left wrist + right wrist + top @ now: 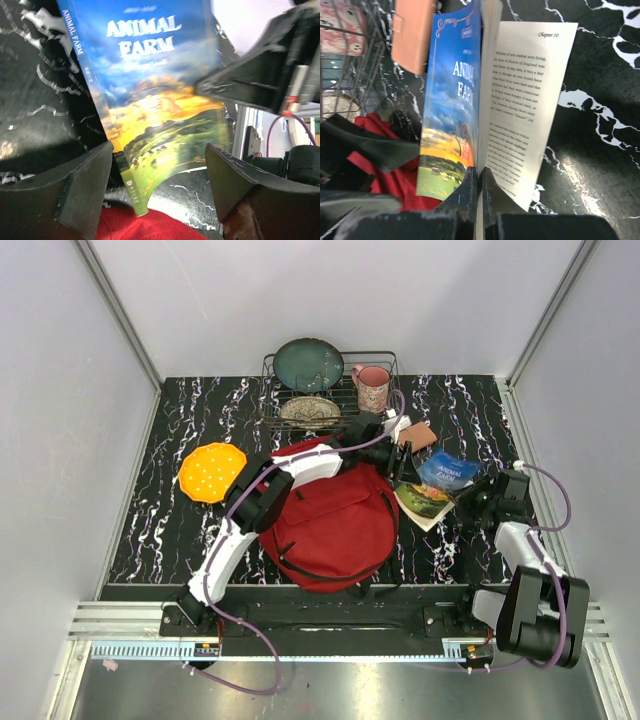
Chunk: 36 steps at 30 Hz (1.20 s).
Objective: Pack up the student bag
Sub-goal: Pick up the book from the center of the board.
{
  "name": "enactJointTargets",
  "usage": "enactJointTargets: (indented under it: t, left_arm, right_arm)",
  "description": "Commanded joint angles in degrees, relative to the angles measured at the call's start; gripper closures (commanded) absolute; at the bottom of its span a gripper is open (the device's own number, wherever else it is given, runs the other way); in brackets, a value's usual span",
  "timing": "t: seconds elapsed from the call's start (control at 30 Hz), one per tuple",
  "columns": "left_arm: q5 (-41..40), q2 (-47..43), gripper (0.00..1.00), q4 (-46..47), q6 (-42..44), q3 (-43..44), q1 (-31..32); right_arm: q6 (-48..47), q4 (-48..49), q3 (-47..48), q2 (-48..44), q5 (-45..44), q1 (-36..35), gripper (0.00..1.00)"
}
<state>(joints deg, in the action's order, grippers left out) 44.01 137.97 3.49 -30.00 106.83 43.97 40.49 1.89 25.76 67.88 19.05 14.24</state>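
The red student bag lies in the middle of the table, and its fabric also shows in the left wrist view and the right wrist view. An "Animal Farm" paperback lies at its right edge. My right gripper is shut on the book's page edge, with the cover lifted and one page splayed open. My left gripper is open over the bag's right edge, and the book's lower corner stands between its fingers without being touched.
A wire dish rack at the back holds a teal plate, a patterned plate and a pink mug. A brown wallet lies beside the book. An orange disc lies at the left.
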Motion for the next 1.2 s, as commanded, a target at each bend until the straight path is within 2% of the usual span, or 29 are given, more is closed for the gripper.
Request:
enactJointTargets:
  t: [0.0, 0.37, 0.57, 0.73, 0.9, 1.17]
  left_arm:
    - [-1.55, -9.02, 0.20, 2.49, 0.20, -5.39, 2.35]
    - [-14.72, -31.42, 0.06, 5.30, 3.37, -23.06, 0.16]
    - [-23.70, -43.64, 0.01, 7.75, 3.72, -34.12, -0.46]
    - [-28.26, -48.75, 0.01, 11.00, 0.39, -41.05, -1.60]
    - [-25.30, -52.01, 0.01, 18.65, -4.54, -45.39, -4.06]
    - [-20.73, -55.00, 0.01, 25.15, -6.83, -47.94, -4.15]
  right_arm:
    - [0.29, -0.56, 3.86, -7.57, 6.09, -1.76, 1.00]
    - [-1.99, -11.03, 11.41, -20.22, 10.13, -1.50, 1.00]
    - [-1.73, -10.33, 14.75, -22.44, 22.25, -1.50, 1.00]
    - [0.02, -4.90, 15.11, -23.40, 33.14, -1.50, 1.00]
    - [5.65, 7.15, 13.00, -23.32, 43.51, -1.67, 1.00]
    - [7.24, 12.17, 12.21, -22.09, 46.34, -4.83, 1.00]
